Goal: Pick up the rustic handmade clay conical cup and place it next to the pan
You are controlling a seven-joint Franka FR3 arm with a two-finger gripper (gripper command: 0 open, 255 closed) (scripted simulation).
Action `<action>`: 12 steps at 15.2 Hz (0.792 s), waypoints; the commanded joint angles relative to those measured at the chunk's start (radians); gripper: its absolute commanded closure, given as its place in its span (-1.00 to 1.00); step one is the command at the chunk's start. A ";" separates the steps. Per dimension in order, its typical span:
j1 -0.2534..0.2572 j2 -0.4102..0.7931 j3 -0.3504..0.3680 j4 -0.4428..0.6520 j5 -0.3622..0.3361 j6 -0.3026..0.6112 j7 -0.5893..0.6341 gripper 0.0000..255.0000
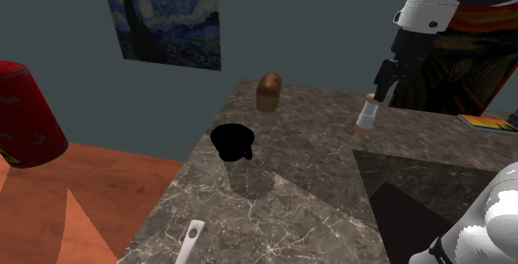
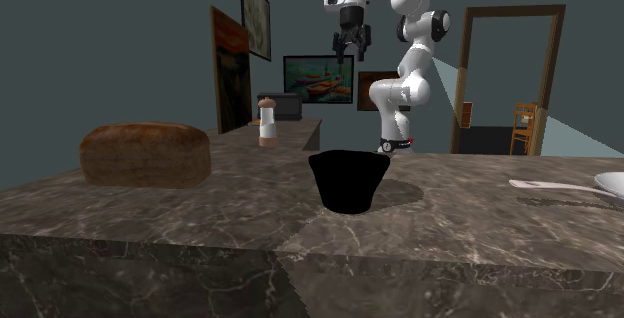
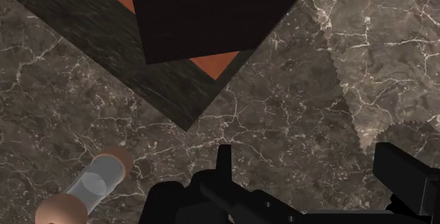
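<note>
Evidently the approach step. Shoulder view: black cup (image 1: 232,142) upright on the tabletop (image 1: 315,167), well apart from the shaker (image 1: 366,113); claw (image 1: 380,95) raised near the shaker. Second exterior view: cup free. Wrist view: claw spread, empty; it must next travel from the shaker to the cup.

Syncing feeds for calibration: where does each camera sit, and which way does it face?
Shoulder view: beside and behind the robot, looking down over the marble counter at the black cup; the white arm enters at upper right.
Second exterior view: low at the counter's far edge, facing back past the cup at the arm and its open jaws.
Wrist view: on the hand, looking down at a counter corner; both black fingers show.
Shared: the shaker appears in all three; cup and bread loaf in both exterior views.
</note>
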 commanded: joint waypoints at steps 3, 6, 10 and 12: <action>0.011 0.055 0.007 -0.003 0.019 0.061 0.006 -1.00; 0.027 0.144 0.018 0.003 0.046 0.150 0.012 -1.00; 0.049 0.271 0.032 0.030 0.080 0.259 0.016 -1.00; 0.060 0.338 0.039 0.051 0.097 0.309 0.017 -1.00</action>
